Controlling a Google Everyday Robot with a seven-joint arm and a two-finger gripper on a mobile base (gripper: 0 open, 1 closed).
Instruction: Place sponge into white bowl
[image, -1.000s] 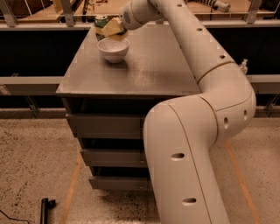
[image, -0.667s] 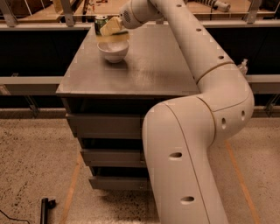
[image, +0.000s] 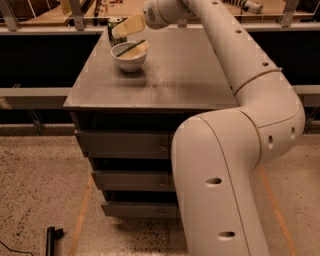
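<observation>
The sponge (image: 135, 49) lies tilted in the white bowl (image: 129, 62) at the far left of the surface (image: 175, 75). The tool (image: 126, 28) hovers just above it; I cannot tell whether it is apart or together.

White bowl (image: 129, 63): small, round, plain white, narrow foot, upright on the table (image: 175, 75), far-left part of the top, about 11 o'clock from its centre.

Sponge (image: 138, 48): flat, in the bowl, tilted. The dark green face shows as a thin line and the pale yellow foam faces the camera. High end sticks over the rim at 2 o'clock, low end sits inside toward 8 o'clock.

Gripper (image: 127, 26): just above the bowl, at its 12 o'clock.
</observation>
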